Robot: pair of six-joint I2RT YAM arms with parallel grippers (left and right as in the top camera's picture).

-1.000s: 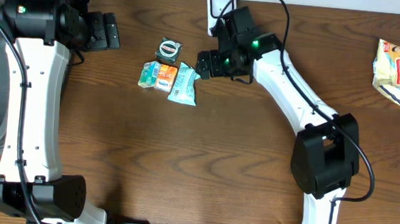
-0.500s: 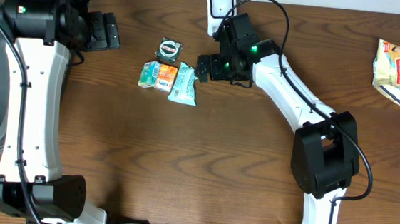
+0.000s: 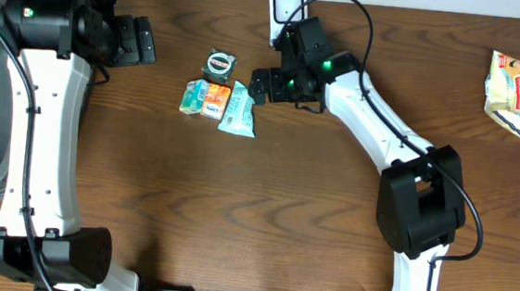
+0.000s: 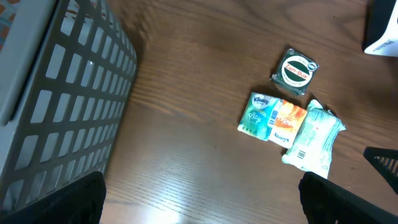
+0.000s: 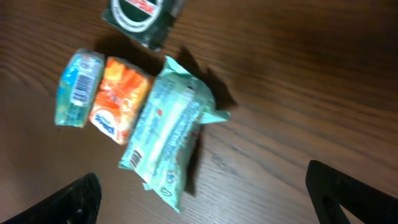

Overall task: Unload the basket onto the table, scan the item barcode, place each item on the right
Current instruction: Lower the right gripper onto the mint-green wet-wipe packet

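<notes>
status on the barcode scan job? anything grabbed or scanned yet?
Done: nothing visibly; the teal pack, tissue pack and green tin lie clustered on the table. In hand: the right gripper hovers open beside the teal pack, holding nothing; the left gripper is open, empty, off to the side. Left: grasp an item and show its barcode to the white device at the far edge, likely the scanner.

Left arm [image 3: 42,138] and right arm [image 3: 374,113]: white links, chunky black joints [image 3: 420,209], black cables [image 3: 370,29], tiny green LEDs [image 3: 325,64]
</notes>
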